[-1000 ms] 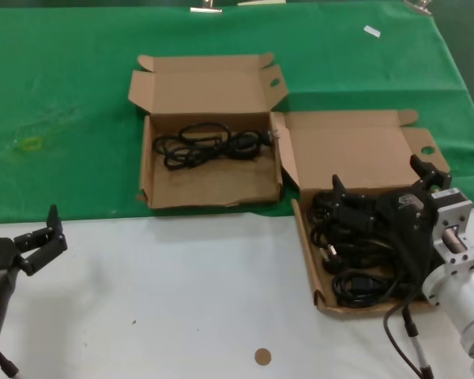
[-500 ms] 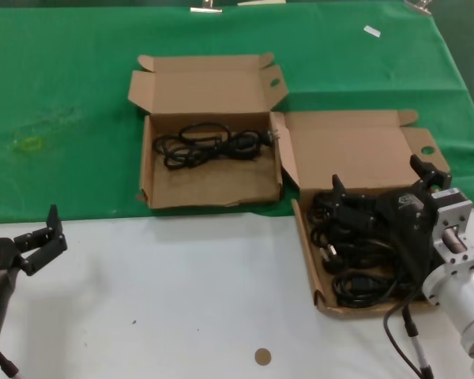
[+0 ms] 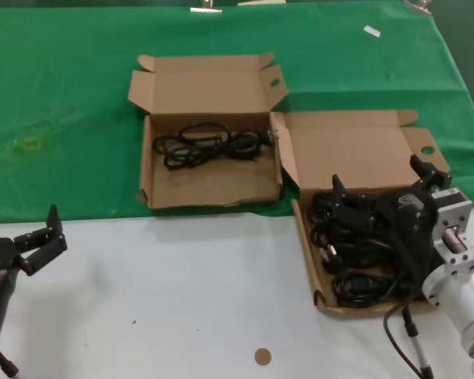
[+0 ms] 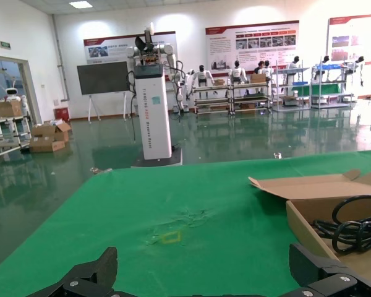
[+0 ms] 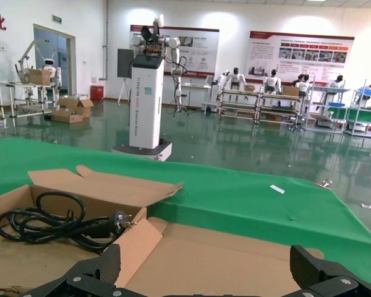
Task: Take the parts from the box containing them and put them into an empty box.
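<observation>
Two open cardboard boxes sit on the bench (image 3: 182,300), lids folded back toward 12 o'clock. The box on the green cloth (image 3: 71,103) w/ one cable bundle (image 3: 209,144) inside is the receiving box (image 3: 209,185); its front edge at 6 o'clock is low and uneven, just at the cloth's border. Floor of that box is bare cardboard on the 6 o'clock half, bundle lying in the 12 o'clock half. At 4 o'clock from it, corners nearly touching, is the source box (image 3: 344,154), front half on the white surface, packed w/ black coiled cables (image 3: 359,264).

Right hand (image 3: 383,193) is over the source box's cable pile, arm coming in from 5 o'clock, fingers spread wide, one tip near the box's 12 o'clock edge and the other over the lid's 3 o'clock part; nothing held. Right wrist view looks across the raised lid toward the other box's bundle.

Left hand (image 3: 39,237) parked at the bench's 8 o'clock edge, well apart from both boxes, fingers open and empty. Wide clear white surface between it and the boxes.
</observation>
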Robot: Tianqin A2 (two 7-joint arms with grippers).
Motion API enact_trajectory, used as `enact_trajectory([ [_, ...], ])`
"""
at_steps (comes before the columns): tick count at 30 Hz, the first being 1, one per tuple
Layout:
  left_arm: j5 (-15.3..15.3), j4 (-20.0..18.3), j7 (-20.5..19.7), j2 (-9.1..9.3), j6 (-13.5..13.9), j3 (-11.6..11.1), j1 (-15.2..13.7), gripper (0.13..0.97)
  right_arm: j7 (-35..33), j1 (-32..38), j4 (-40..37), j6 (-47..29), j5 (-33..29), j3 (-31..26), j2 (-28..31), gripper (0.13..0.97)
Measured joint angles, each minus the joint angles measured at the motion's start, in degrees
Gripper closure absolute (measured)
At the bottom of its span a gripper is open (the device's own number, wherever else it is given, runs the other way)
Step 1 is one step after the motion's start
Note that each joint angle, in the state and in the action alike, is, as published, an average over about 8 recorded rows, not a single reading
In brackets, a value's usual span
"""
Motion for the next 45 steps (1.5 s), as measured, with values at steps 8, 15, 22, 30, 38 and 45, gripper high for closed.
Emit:
enact_trajectory([
  [8,0.0,0.0,0.0,0.0,0.0,0.0,0.0,0.132,0.0,0.0,0.0,0.0,0.0,0.0,0.0,0.129],
  [15,0.0,0.0,0.0,0.0,0.0,0.0,0.0,0.132,0.0,0.0,0.0,0.0,0.0,0.0,0.0,0.129],
  [22,0.0,0.0,0.0,0.0,0.0,0.0,0.0,0.132,0.0,0.0,0.0,0.0,0.0,0.0,0.0,0.129],
  [30,0.0,0.0,0.0,0.0,0.0,0.0,0.0,0.132,0.0,0.0,0.0,0.0,0.0,0.0,0.0,0.129],
  [38,0.0,0.0,0.0,0.0,0.0,0.0,0.0,0.132,0.0,0.0,0.0,0.0,0.0,0.0,0.0,0.129],
  [45,0.0,0.0,0.0,0.0,0.0,0.0,0.0,0.132,0.0,0.0,0.0,0.0,0.0,0.0,0.0,0.129],
])
